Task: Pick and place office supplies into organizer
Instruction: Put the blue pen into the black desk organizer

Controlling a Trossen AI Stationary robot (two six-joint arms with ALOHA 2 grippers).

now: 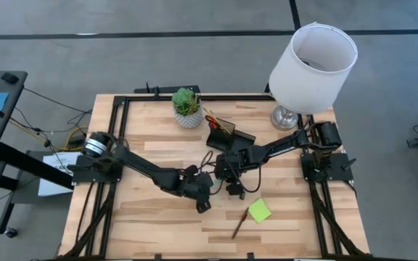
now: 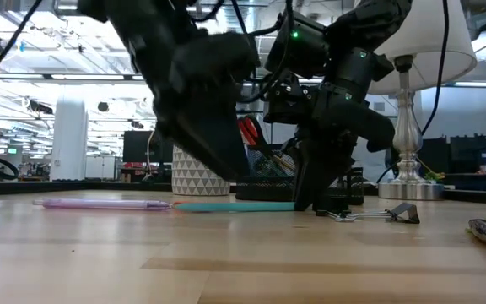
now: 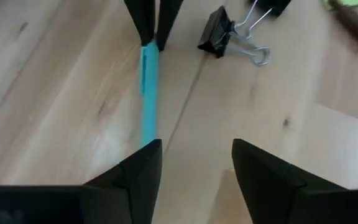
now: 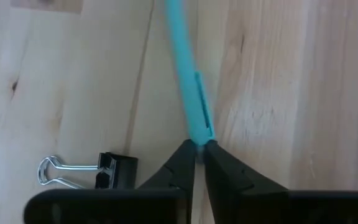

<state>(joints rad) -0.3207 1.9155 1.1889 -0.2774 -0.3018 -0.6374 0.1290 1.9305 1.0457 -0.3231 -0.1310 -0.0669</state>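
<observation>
- Mid-table, both grippers meet over a teal pen that lies flat on the wood.
- Right gripper has its fingers pressed together on the pen's end, pinching it.
- Left gripper hangs over the pen's other end with its fingers spread; the pen runs beside one finger and is not gripped.
- Across the table in the left wrist view, the right gripper's two tips stand at the pen's far end.
- A black clip with wire handles lies on the wood just beside the right gripper.
- Low view: a pink pen lies on the table, end to end with the teal one.
- Green pad sits toward the front of the table, apart from the grippers, with a brown pencil just beside it.
- Black organizer stands behind the grippers, red scissors upright in it.
- Behind it are a white plant pot and a lamp.
</observation>
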